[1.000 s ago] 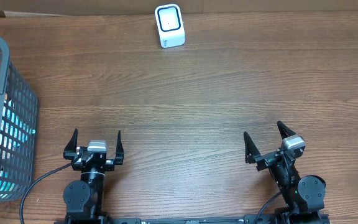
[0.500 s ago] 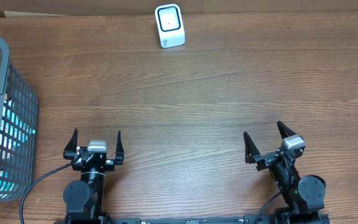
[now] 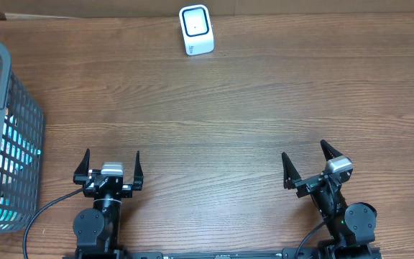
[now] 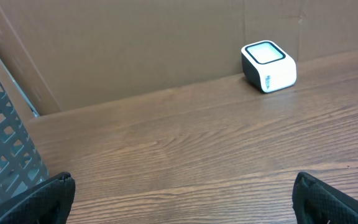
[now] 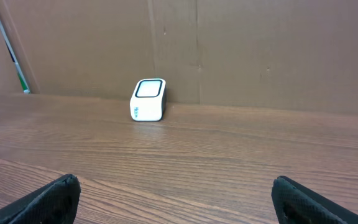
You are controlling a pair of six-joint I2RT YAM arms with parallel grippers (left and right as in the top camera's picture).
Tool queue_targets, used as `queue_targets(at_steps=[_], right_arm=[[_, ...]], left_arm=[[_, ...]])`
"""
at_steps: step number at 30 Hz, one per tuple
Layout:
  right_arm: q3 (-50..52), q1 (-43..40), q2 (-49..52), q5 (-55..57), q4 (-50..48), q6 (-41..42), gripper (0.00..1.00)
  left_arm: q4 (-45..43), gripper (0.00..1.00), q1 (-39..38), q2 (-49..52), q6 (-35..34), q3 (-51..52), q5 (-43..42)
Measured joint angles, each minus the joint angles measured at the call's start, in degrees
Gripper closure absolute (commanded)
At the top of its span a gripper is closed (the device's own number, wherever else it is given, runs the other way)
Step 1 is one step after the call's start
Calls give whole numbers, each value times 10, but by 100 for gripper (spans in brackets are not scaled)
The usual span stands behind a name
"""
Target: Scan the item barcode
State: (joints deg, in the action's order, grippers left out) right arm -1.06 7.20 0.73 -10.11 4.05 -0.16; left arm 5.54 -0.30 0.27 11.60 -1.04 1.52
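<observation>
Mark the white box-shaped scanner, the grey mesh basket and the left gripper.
White box-shaped scanner (image 3: 195,24): overhead view, top window.
Grey mesh basket (image 3: 24,147): overhead view, mesh side wall.
Left gripper (image 3: 112,153): overhead view, midway between its fingertips.

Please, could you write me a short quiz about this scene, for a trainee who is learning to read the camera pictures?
1. Fill in the word: the grey basket stands at the ___ arm's side of the table.
2. True or false: the left gripper and the right gripper are both open and hold nothing.
3. Where does the white scanner stand?
A. near the far edge, away from both arms
B. inside the basket
C. between the right gripper's fingers

Key: 1 left; 2 true; 3 A.
</observation>
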Motion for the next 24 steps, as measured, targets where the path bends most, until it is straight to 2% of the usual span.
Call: queue_targets(at_steps=[13, 24], right_arm=[[0, 0, 0, 0, 0, 0, 0], [0, 0, 0, 0, 0, 0, 0]], left_arm=[[0, 1, 0, 0, -4, 0, -14], [0, 0, 0, 0, -130, 0, -31]])
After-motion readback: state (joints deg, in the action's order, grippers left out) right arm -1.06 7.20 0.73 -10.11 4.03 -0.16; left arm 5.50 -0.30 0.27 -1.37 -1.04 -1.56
